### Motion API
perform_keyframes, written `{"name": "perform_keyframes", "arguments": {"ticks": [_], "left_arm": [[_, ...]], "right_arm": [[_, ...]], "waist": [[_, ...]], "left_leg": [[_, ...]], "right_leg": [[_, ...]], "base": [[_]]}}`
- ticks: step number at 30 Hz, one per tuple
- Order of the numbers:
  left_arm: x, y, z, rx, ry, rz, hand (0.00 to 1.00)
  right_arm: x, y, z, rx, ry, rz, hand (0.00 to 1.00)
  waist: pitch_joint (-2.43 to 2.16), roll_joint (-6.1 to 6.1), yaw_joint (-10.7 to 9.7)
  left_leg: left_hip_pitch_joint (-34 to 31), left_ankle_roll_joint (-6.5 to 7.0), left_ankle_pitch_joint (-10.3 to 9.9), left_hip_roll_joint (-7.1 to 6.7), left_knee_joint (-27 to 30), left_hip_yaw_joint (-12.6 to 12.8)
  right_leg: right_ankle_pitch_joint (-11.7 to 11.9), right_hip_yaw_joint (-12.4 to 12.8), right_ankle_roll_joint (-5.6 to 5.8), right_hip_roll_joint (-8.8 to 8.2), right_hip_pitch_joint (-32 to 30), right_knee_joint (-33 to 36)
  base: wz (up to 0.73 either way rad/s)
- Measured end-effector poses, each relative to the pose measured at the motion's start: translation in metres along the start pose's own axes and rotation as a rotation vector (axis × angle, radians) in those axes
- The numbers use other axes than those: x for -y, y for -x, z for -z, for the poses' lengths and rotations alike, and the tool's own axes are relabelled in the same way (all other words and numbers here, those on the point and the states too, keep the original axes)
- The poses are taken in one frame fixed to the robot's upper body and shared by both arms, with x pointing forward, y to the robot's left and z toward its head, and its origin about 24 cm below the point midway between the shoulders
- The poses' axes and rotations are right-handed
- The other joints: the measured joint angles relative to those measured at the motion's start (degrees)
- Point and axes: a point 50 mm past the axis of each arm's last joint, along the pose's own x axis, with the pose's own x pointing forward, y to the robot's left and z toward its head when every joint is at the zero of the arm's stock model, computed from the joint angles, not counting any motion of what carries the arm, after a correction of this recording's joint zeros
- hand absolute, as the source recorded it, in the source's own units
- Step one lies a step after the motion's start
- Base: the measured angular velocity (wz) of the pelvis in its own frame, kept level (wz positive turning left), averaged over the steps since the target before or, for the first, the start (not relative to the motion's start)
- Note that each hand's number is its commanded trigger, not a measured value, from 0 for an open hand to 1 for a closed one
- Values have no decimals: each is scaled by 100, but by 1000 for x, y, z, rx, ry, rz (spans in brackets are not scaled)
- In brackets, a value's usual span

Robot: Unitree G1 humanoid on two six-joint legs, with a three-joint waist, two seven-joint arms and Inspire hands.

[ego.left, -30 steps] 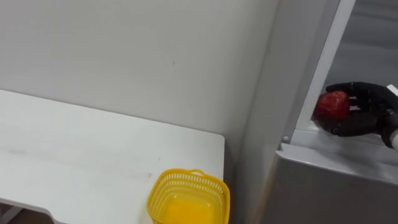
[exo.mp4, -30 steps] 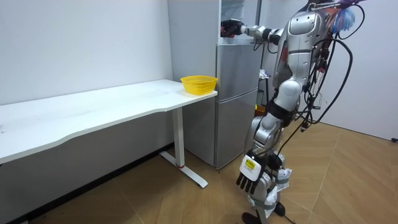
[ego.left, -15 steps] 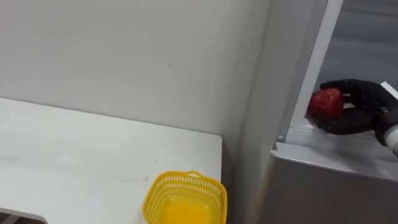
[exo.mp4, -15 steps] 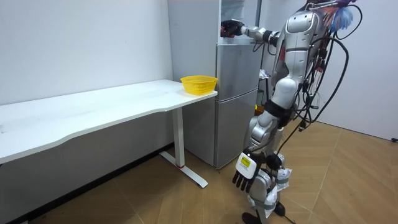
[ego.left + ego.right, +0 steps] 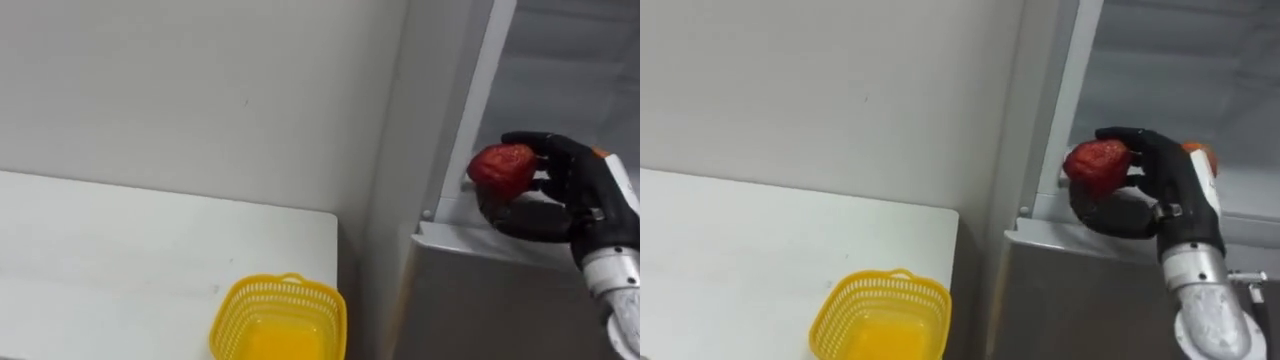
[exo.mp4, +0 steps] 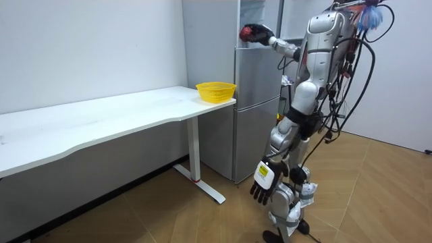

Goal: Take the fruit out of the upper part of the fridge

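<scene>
Red fruit (image 5: pixel 501 169) sat clamped in right hand's (image 5: pixel 560 190) curled fingers, at front lip of fridge's (image 5: pixel 500 290) upper compartment. Left hand (image 6: pixel 263 185) hung low before fridge, fingers relaxed.

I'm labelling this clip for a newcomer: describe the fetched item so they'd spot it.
Start at the grey fridge beside the white table. At its open upper compartment the right hand curls round a red fruit; the basket is yellow.
</scene>
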Motion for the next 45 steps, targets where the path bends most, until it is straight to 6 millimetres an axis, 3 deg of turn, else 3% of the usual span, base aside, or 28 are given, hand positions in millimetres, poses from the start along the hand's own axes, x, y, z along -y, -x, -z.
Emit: {"name": "perform_keyframes", "arguments": {"ticks": [2, 5, 14, 18, 20, 31, 38, 45], "left_arm": [[8, 0, -2, 15, 5, 15, 0], [15, 0, 4, 8, 11, 30, 0], [22, 1, 2, 50, 23, 14, 0], [24, 0, -1, 61, 15, 21, 0], [23, 0, -8, 83, 2, 20, 0], [23, -2, -14, 97, 3, 34, 0], [20, -3, -18, 90, 6, 38, 0], [16, -3, -21, 95, 1, 46, 0]], "right_arm": [[-17, 27, 4, -6, -6, -45, 100], [-24, 42, -2, 26, -52, -44, 100], [-29, 62, -17, 101, -8, -15, 100], [-39, 66, -28, 176, 93, -28, 100], [-44, 67, -34, 208, 107, -35, 100], [-69, 76, -48, 290, 95, -146, 100], [-79, 71, -57, 391, 255, -175, 100], [-100, 65, -69, 476, 288, -263, 100]], "waist": [[-8, 142, -49], [-32, 245, -121], [-24, 240, -159], [11, 300, -236], [7, 313, -235], [-1, 154, -159], [56, -15, 136], [75, -50, 413]], "left_leg": [[-67, 1, 2, -9, 5, -2], [-73, 2, 3, -12, 4, -7], [-177, -1, 4, -7, 7, 38], [-214, -1, 4, -10, -6, 44], [-267, -1, 5, -7, -28, 44], [-378, -2, 8, -7, -15, 53], [-370, -2, 8, -6, -7, 56], [-381, 0, 7, -9, -10, -44]], "right_leg": [[-3, -16, 4, -13, -58, 7], [-3, -33, 8, -15, -47, 8], [-8, 11, 10, -5, -142, 10], [-8, 14, 10, -5, -185, 18], [-8, 14, 10, -1, -245, 18], [-9, 10, 11, -6, -374, 28], [-9, -10, 10, -6, -357, 28], [-6, -91, 13, -11, -335, 23]], "base": [[4], [4], [-1], [0], [0], [0], [0], [5]]}}
